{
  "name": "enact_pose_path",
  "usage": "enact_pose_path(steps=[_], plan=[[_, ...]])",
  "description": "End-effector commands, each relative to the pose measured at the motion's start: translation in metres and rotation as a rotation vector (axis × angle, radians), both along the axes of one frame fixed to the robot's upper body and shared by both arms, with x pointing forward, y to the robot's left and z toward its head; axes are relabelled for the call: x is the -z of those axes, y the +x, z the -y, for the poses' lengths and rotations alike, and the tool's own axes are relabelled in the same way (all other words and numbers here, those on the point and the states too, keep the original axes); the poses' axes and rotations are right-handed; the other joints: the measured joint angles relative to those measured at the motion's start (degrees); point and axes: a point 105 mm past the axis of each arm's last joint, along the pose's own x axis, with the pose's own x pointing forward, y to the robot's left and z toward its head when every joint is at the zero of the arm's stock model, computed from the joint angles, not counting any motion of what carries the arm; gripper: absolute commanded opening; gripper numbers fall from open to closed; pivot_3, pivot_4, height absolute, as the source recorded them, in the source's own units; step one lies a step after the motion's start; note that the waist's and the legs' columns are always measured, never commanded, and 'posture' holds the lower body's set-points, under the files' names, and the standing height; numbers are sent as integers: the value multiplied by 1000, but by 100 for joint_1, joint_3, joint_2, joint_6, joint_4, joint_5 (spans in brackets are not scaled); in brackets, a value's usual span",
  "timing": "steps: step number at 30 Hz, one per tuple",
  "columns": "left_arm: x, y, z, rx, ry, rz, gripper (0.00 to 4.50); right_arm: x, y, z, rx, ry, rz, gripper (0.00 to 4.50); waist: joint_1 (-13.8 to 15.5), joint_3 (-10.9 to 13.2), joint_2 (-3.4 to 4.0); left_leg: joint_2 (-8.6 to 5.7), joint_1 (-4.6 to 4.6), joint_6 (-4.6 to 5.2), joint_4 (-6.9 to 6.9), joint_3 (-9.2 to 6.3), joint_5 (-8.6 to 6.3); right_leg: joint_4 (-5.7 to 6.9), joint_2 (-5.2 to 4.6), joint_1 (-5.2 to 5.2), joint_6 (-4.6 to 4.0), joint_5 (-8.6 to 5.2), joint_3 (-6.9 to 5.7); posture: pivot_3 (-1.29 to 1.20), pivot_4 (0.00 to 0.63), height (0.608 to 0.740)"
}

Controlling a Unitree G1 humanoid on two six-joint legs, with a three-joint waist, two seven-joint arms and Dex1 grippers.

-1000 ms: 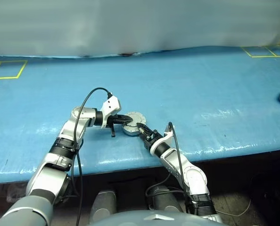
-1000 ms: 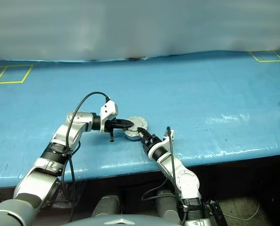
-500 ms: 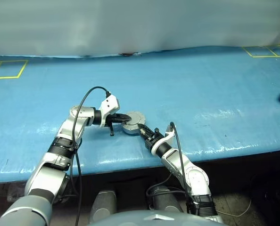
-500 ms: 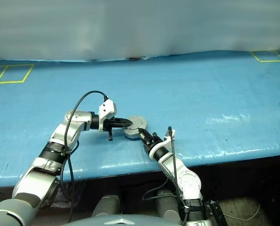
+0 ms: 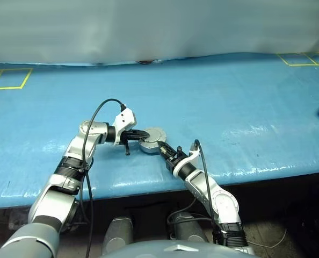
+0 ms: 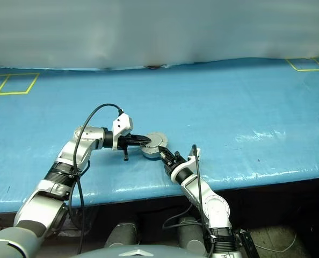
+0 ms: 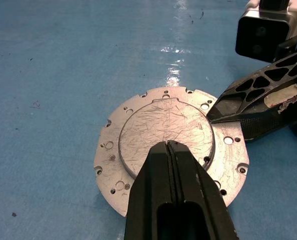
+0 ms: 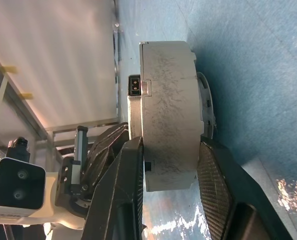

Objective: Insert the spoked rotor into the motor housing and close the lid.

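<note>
Our two head views look forward and down over the blue worktop (image 5: 229, 97) from well back, nearly the same scene, slightly offset sideways. Left wrist view sits close, looking down along its end effector (image 7: 168, 145) onto the lid (image 7: 163, 130). Right wrist view sits very close, rolled sideways, level with the motor housing (image 8: 168, 110). All four share that housing.

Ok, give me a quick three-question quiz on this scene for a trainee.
1. True or false: the lid is closed on the housing.
2. Which gripper has its fingers either side of the housing? A) left B) right
3. What state is the left gripper in, and where is it?

Key:
1. True.
2. B, the right gripper, one finger above and one below.
3. Shut, fingertips over the lid's top.
</note>
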Motion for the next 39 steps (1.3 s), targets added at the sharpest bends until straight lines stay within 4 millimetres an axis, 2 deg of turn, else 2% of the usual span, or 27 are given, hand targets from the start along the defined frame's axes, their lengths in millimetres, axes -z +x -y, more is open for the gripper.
enact_pose_path(steps=[1, 9, 13, 17, 21, 25, 28, 30, 36, 39], plan=[[10, -3, -2, -27, -10, -57, 0, -17, -1, -15, 31, 136, 22, 1153, 0, 0, 0, 0, -2, 0, 0, 0, 0, 0, 0, -1, 0, 0, 0, 0, 150, 740], [-16, 3, -5, -107, -168, -41, 0, -16, -1, -13, 41, 137, 21, 1153, -4, 3, 1, -1, -34, 0, 4, -1, 0, 4, 2, -33, 3, 2, -2, 0, 150, 740], [-29, 1, -11, -140, -226, -23, 0, -15, -1, -11, 47, 139, 18, 1153, -7, 5, 2, -1, -63, 1, 9, 0, 1, 7, 6, -64, 41, 25, -1, 0, 150, 740], [-42, 0, -20, -189, -284, -13, 0, -14, -2, -10, 49, 137, 16, 1153, -5, 7, 5, -1, -64, 1, 9, 0, 1, 7, 6, -65, 38, 23, -1, 0, 150, 740], [-58, 6, -35, -336, -437, -21, 0, -14, -1, -8, 61, 146, 22, 1153, 1, 8, 6, -1, -63, 1, 10, 1, 1, 6, 4, -64, 30, 18, -1, 0, 150, 740], [-68, 13, -53, -544, -676, -123, 0, -19, 0, -5, 74, 165, 43, 1153, 6, 10, 5, -4, -68, 1, 20, 0, 1, 6, 2, -62, 45, 27, -2, 0, 150, 740], [-59, -2, -62, -647, -915, -282, 0, -32, 2, -1, 94, 211, 93, 1153, -4, 11, 6, -5, -69, 1, 22, 4, 1, 2, -2, -61, 58, 34, 1, 0, 150, 740], [-49, -13, -61, -693, -986, -360, 0, -39, 2, 1, 102, 239, 129, 1153, 4, 13, 3, -8, -73, 3, 22, 7, 0, 0, -6, -62, 63, 37, 4, 0, 150, 740], [-16, -44, -43, -813, -1137, -590, 0, -55, 4, 2, 92, 264, 198, 1153, 15, 41, -5, -7, -81, 3, 43, 1, -1, 4, -2, -62, 61, 36, -1, 0, 150, 740], [-10, -54, -33, -811, -1237, -692, 0, -61, 6, 3, 89, 259, 215, 1153, 8, 45, -10, -10, -80, 3, 53, 4, -1, 2, -5, -58, 39, 24, 3, 0, 150, 740]])
